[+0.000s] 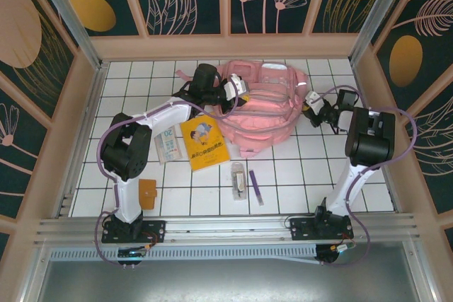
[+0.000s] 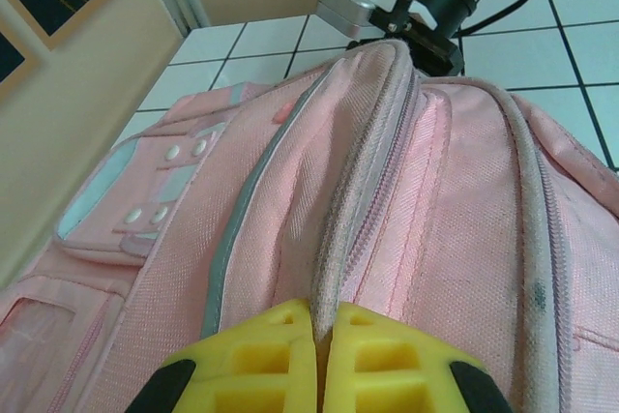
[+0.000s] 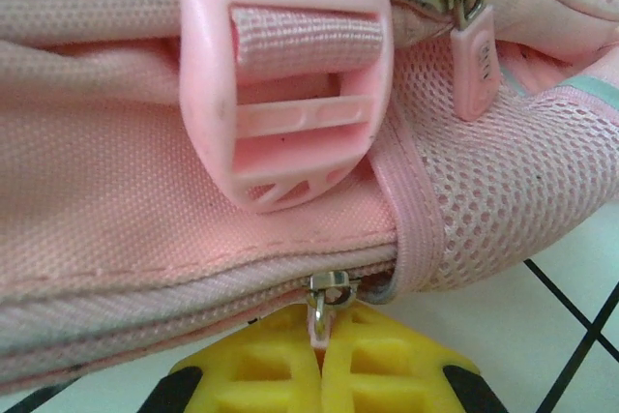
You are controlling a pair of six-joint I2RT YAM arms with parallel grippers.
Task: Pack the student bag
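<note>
The student bag [image 1: 263, 114], a big pink backpack, lies at the back middle of the tiled table. My left gripper [image 1: 237, 95] is at its left side. In the left wrist view its yellow fingers [image 2: 253, 360] are shut on a raised fold of fabric beside a zipper [image 2: 340, 268] on the student bag [image 2: 455, 210]. My right gripper [image 1: 312, 109] is at the bag's right end. There it [image 3: 322, 343] is shut on a small pink zipper pull [image 3: 320, 328] hanging from a metal slider [image 3: 330, 289], below a pink strap buckle [image 3: 290, 94].
A yellow book [image 1: 203, 143] and a white card [image 1: 170, 144] lie left of the bag. In front are a clear packet [image 1: 238, 179] and a purple pen [image 1: 255, 187], with an orange pouch [image 1: 147, 194] near the left arm's base. Walls enclose the table.
</note>
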